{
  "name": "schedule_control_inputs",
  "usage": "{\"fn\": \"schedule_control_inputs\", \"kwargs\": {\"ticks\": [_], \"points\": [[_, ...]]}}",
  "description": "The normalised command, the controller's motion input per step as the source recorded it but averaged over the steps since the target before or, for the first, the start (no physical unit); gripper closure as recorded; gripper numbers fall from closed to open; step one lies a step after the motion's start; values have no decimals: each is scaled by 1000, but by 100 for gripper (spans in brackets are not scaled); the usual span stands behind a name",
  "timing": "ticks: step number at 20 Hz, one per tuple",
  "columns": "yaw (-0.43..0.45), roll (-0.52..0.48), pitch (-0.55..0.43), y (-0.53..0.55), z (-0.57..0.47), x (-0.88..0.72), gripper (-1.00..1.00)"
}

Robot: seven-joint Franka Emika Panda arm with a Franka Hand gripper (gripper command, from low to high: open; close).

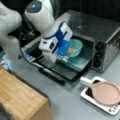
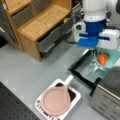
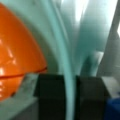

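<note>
Gripper (image 1: pixel 65 56) clamped on bowl (image 1: pixel 75 47) rim at oven (image 1: pixel 100 37) mouth.
Fingers (image 3: pixel 53 93) closed either side of the thin rim, steadying the bowl, orange object (image 2: pixel 102 59) inside, over the open oven door (image 1: pixel 58 71).

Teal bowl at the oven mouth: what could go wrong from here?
1. The hand pinches only the thin rim of the teal bowl, as the wrist view shows; the bowl could tilt or slip.
2. The orange object lies loose inside it and might roll out.
3. The bowl sits by the oven opening above the open door; a careless move could knock either.
</note>
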Motion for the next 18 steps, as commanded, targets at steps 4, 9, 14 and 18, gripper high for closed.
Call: {"fn": "schedule_control_inputs", "kwargs": {"ticks": [4,9,14,18], "points": [[34,-167,133,-83,204,232,100],[24,-215,146,-118,300,265,100],[17,-220,162,-199,345,301,100],[32,-165,192,-200,306,318,100]]}}
